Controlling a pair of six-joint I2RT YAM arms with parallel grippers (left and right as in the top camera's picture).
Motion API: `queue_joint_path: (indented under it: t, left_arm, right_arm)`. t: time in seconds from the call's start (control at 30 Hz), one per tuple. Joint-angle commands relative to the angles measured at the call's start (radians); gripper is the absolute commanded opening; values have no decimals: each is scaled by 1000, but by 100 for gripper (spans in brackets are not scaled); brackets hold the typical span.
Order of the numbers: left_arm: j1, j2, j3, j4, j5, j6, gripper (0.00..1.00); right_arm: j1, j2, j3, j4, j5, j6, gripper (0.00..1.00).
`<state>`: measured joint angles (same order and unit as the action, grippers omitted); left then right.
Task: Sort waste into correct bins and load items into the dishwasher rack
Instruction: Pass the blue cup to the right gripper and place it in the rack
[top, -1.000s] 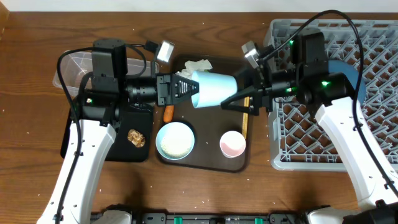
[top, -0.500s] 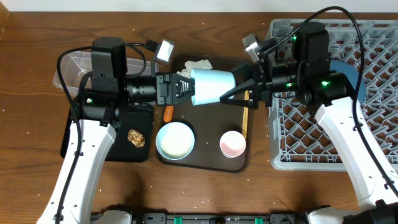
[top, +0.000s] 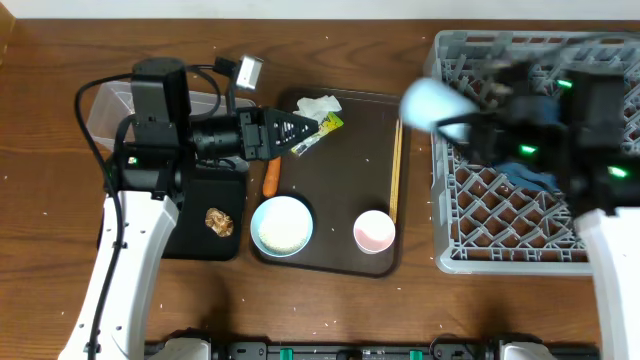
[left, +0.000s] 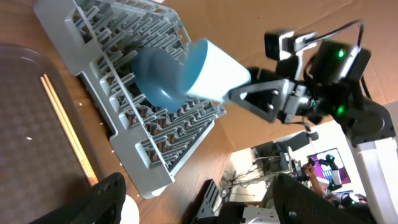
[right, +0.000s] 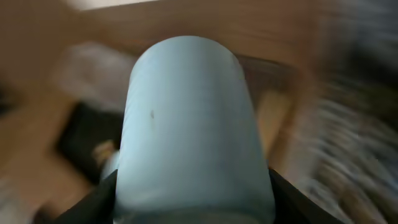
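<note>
Left arm (top: 125, 250) at 9 o'clock: white lower link, black motor housings, looping black cables (top: 80, 108), small green light, grey camera block (top: 248, 70). Right arm (top: 612, 280) at 3 o'clock: blurred, same white link, black upper parts, green lights (top: 525, 151).

We count two cups: one blue-inside cup (left: 211, 68) and one pink-inside cup (top: 372, 231). We see one white bowl (top: 280, 226), one dark-blue plate (top: 528, 178) and two wooden chopsticks (top: 396, 170). We count one grey rack (top: 480, 240), one brown serving tray (top: 350, 150), one clear tub (top: 100, 105) and one black tray (top: 228, 195). Of waste we count one carrot (top: 270, 176), one brown scrap (top: 218, 221) and one wrapper (top: 322, 128).
</note>
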<state>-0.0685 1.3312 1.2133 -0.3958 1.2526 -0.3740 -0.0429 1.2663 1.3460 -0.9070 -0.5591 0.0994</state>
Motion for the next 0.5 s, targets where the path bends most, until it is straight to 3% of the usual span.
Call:
queue_joint_path:
  t: [0.0, 0.27, 0.47]
  left_arm:
    - [6, -5, 10, 2, 7, 2, 76]
    - [6, -5, 10, 1, 8, 1, 76]
    - [5, -5, 10, -6, 8, 2, 76]
  right_arm:
    - [-162, -53, 4, -84, 314, 84, 39]
    - [-567, 7, 4, -253, 510, 203, 38]
    - [-708, 96, 4, -232, 510, 241, 40]
